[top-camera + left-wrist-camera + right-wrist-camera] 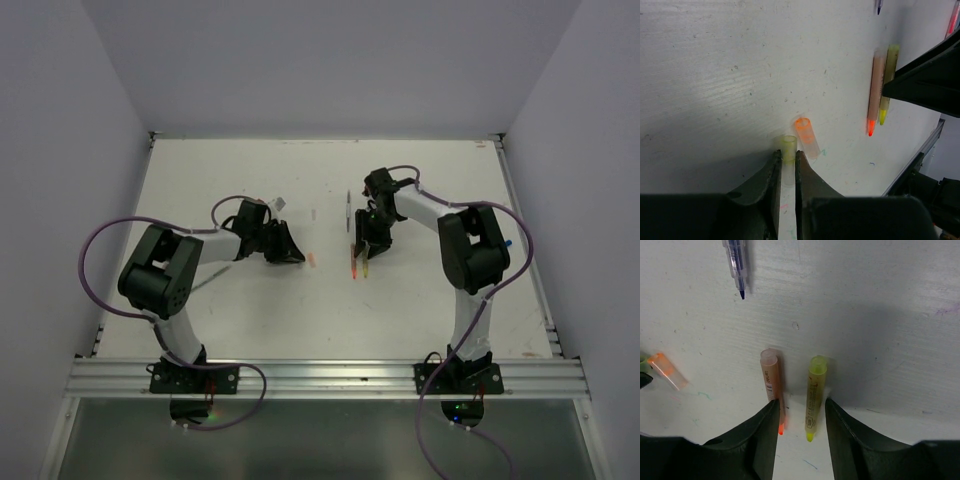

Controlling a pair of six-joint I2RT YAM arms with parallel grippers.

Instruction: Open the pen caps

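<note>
**Yellow cap in a narrow pinch, two highlighters lying bare-tipped**

White tabletop shows in all three views. In the left wrist view, the left gripper sits at the bottom centre of the frame. Its fingers are drawn narrow, one close on each side of the yellow cap. The cap's yellow end pokes out past the fingertips toward the middle of the frame. Whether the pads press the cap or only flank it, I cannot tell. Just to the right of it, the orange cap lies tilted on the table, free of any finger.

In the right wrist view, the right gripper stands at the bottom centre with its jaws apart, holding nothing. In the gap lie the orange highlighter and the yellow highlighter, side by side but apart. Their coloured tips are bare and point toward the bottom of the frame. The orange one runs along the inner edge of the finger at frame left (contact is hard to judge). The yellow one has table showing on both sides.

At the upper left of that frame lies a clear blue pen, nib exposed.

From above, the two grippers hang low over the middle of the table, well apart.
</note>
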